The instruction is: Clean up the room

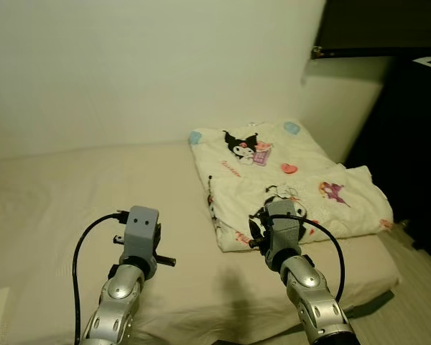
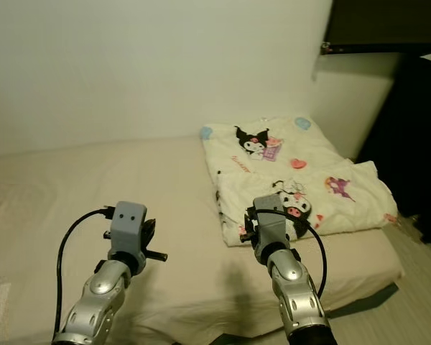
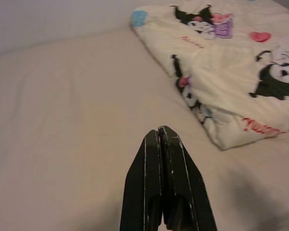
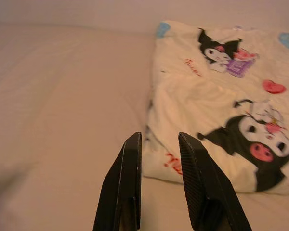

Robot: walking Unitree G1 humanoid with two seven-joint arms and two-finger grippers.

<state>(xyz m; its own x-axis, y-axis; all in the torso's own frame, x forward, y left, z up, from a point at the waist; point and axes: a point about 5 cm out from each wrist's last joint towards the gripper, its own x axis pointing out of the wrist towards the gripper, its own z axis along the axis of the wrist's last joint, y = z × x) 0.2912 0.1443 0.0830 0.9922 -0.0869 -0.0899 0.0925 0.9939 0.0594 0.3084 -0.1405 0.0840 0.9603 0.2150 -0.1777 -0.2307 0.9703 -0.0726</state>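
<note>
**Both grippers raised over the bed, folded blanket at centre right**

A cream folded blanket [image 1: 287,183] printed with black-and-white cartoon characters, pink hearts and pale blue dots lay at the centre right of the head views, on a beige bed [image 1: 72,194] that spanned the lower two thirds of the frame. The blanket's far edge lay close to the pale wall [image 1: 144,65], and its near right corner reached towards the mattress edge at the right. A dark shelf [image 1: 381,29] occupied the upper right corner.

The left gripper [image 3: 160,131] was held above bare sheet in the lower left of the head views, its two black fingers pressed together with no gap and nothing between them. In the left wrist view the blanket's near folded edge lay ahead and to one side, apart from the fingertips.

The right gripper [image 4: 159,138] stood in the lower centre right of the head views, just in front of the blanket's near left corner. Its fingers were parted by a narrow gap and held nothing; the right wrist view showed the blanket's folded edge just beyond the fingertips, not touching them.
</note>
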